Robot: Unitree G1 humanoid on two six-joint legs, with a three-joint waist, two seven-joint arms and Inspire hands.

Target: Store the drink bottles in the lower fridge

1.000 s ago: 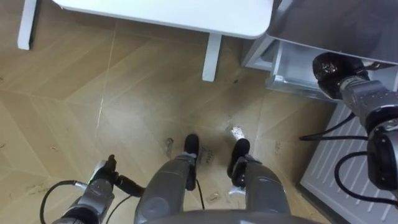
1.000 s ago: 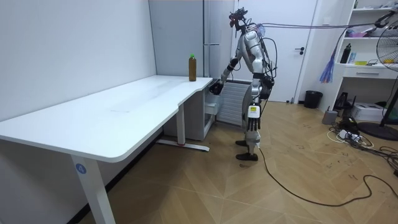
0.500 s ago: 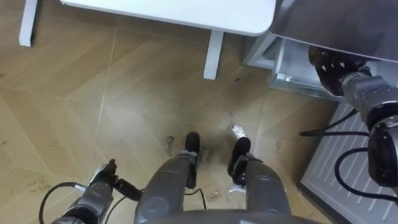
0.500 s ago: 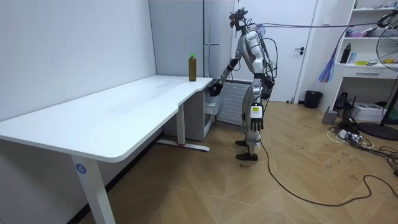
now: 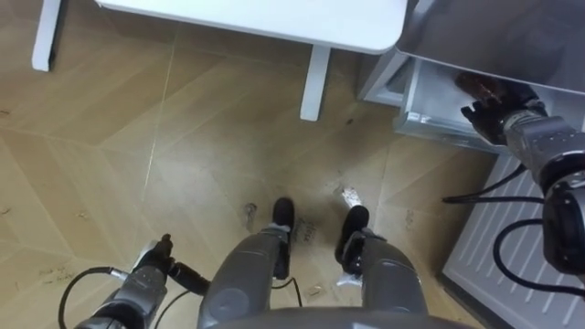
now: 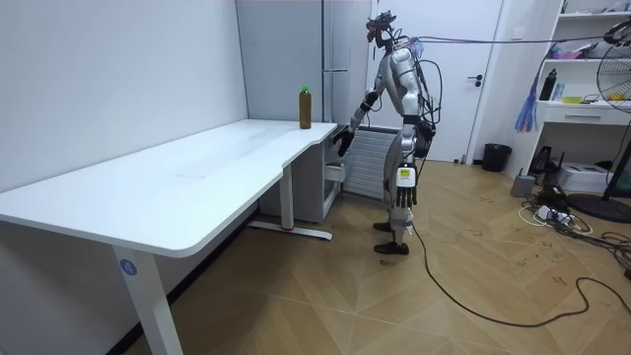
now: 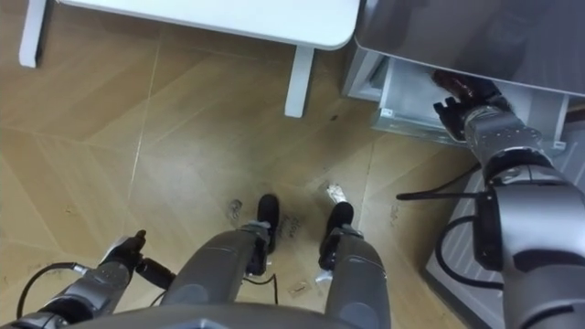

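Desk (image 6: 197,182): white, long, with a curved front edge.
Floor (image 6: 473,296): herringbone wood, under and beyond the desk.
Door (image 6: 463,69): white, shut, past the desk's far end.
Bin (image 6: 496,157): dark, beyond the desk, beside the door.
Fan (image 6: 616,59): well apart from the desk, at the room view's right.

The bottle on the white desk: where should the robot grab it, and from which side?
The bottle stands upright near the end of the desk by the fridge. Probably best gripped around the middle of its brown body, below the green cap, with a hand coming sideways from the room view's right, where the robot stands; the fridge blocks the back.
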